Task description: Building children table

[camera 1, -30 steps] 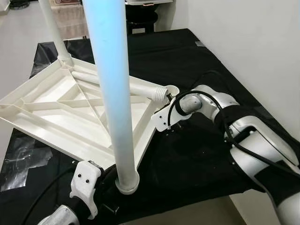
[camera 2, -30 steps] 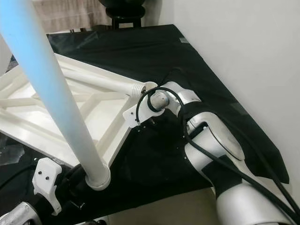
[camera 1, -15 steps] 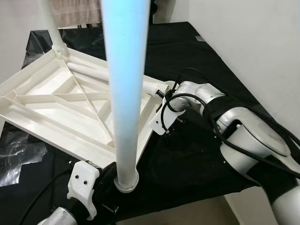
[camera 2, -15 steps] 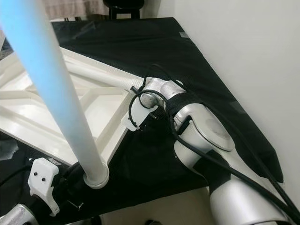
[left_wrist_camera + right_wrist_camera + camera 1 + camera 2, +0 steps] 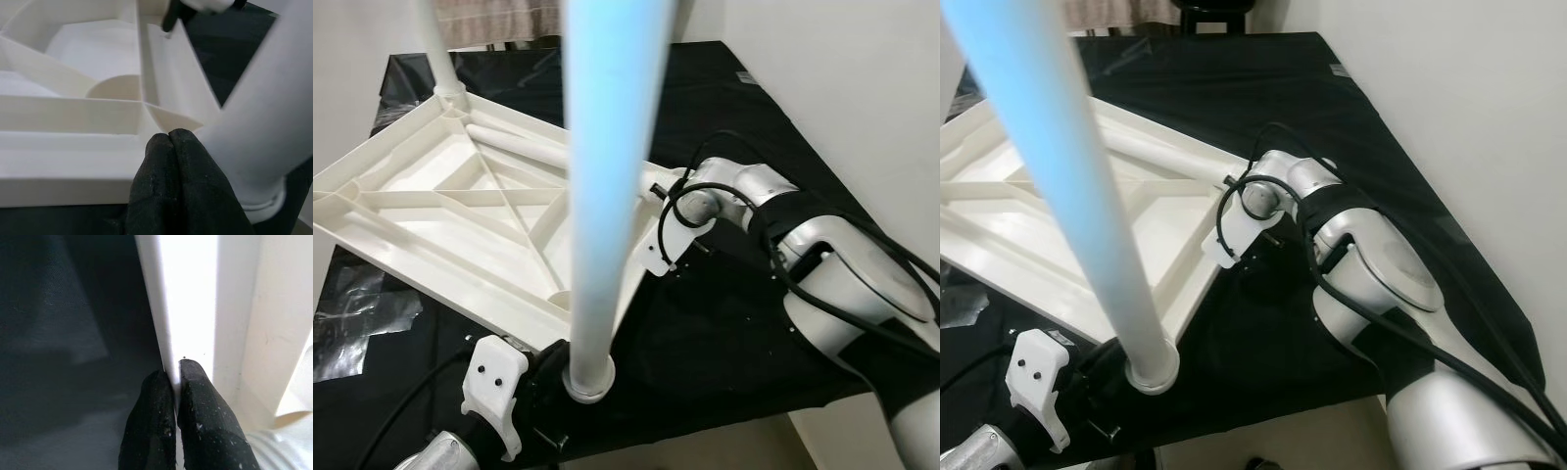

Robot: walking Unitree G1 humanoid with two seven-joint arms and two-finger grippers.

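The tabletop (image 5: 440, 225) lies upside down on the black bench (image 5: 724, 323) with two legs (image 5: 607, 196) standing and one loose inside, while only the right (image 5: 176, 369) claw pinches its rim.

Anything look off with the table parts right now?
One loose leg lies flat inside the upturned tabletop instead of standing in a socket, while two other legs stand upright. The tabletop sits tilted, its right edge pinched by the right gripper.
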